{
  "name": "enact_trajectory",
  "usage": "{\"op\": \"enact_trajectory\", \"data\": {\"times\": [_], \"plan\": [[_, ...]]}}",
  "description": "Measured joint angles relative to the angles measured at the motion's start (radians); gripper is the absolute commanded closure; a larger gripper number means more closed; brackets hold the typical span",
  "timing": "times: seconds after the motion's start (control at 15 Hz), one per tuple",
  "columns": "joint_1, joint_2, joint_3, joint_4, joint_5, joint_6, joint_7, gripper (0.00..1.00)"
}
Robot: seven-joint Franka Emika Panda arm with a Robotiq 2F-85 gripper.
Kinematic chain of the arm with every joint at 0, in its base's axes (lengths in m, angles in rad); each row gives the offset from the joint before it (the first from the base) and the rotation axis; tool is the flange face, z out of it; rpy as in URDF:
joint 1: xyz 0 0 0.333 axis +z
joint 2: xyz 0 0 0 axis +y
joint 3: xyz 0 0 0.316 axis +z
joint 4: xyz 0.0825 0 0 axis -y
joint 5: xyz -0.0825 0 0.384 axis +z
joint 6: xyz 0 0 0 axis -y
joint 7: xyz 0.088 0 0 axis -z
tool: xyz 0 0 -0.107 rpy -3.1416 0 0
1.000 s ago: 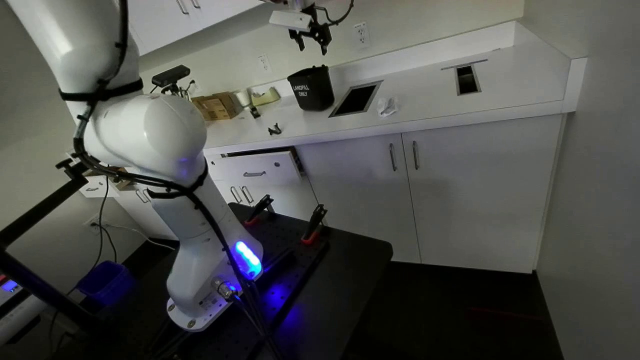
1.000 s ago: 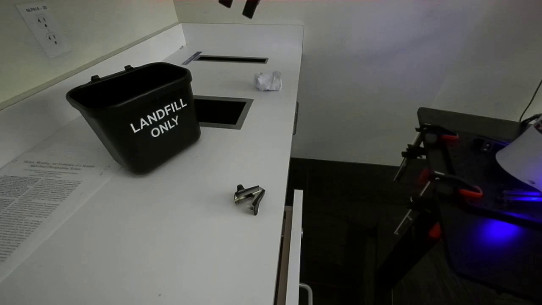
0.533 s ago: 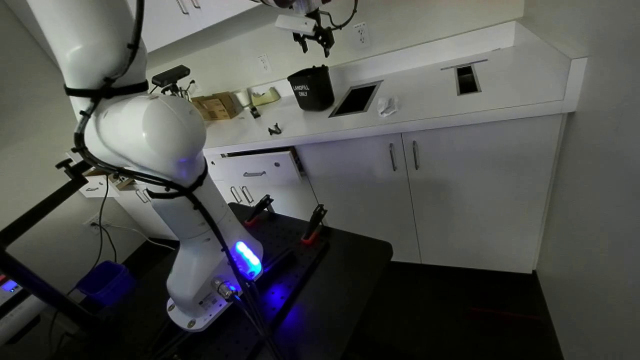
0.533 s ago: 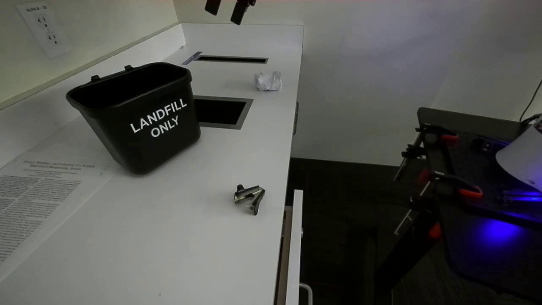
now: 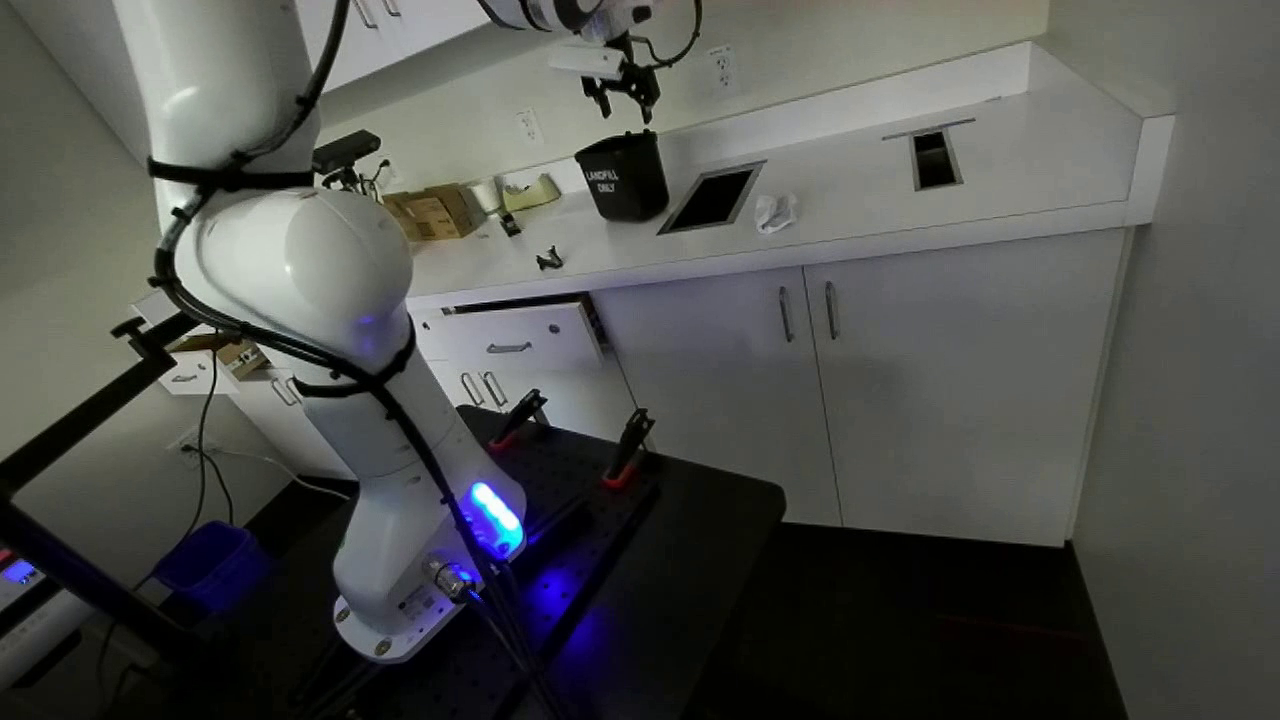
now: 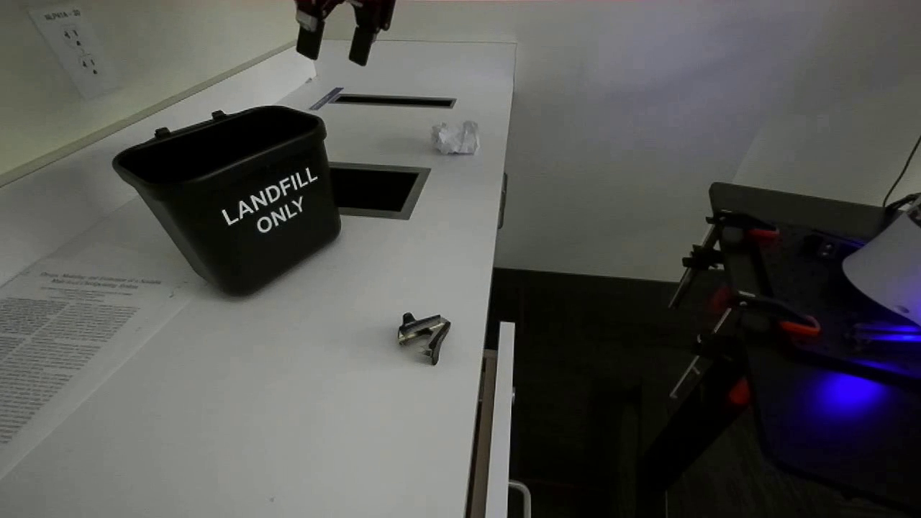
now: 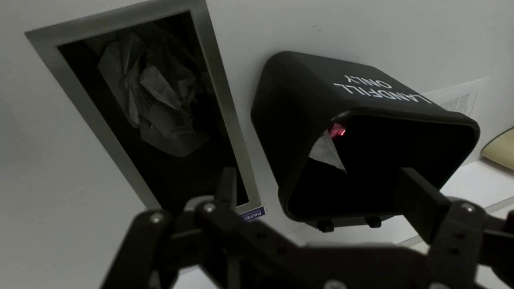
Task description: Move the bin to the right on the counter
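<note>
Aloft, tool (image 6: 334,55) with jaws parted, lower down, black bin (image 6: 234,201) upright on counter (image 6: 316,417).

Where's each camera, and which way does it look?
In an exterior view: high beside the robot arm, facing the counter; arm and gripper show.
In an exterior view: above the counter, looking along it past the LANDFILL ONLY bin; fingers and some arm show.
Wrist view: on the arm's end, looking down into the bin; fingers show.
Both exterior views share counter, bin and gripper.
</note>
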Motion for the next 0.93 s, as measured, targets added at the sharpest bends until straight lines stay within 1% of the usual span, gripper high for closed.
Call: {"op": "enact_trajectory", "data": {"times": [0.33, 0.67, 0.73, 0.8, 0.87, 0.93], "plan": [[0.032, 0.158, 0.003, 0.19, -0.098, -0.081, 0.105, 0.0], [0.042, 0.272, 0.002, 0.326, -0.152, -0.146, 0.156, 0.0], [0.042, 0.289, 0.002, 0.347, -0.157, -0.157, 0.159, 0.25], [0.042, 0.304, 0.002, 0.365, -0.163, -0.169, 0.159, 0.27], [0.043, 0.317, 0.002, 0.38, -0.169, -0.175, 0.159, 0.34], [0.043, 0.328, 0.002, 0.394, -0.175, -0.177, 0.159, 0.44]]}}
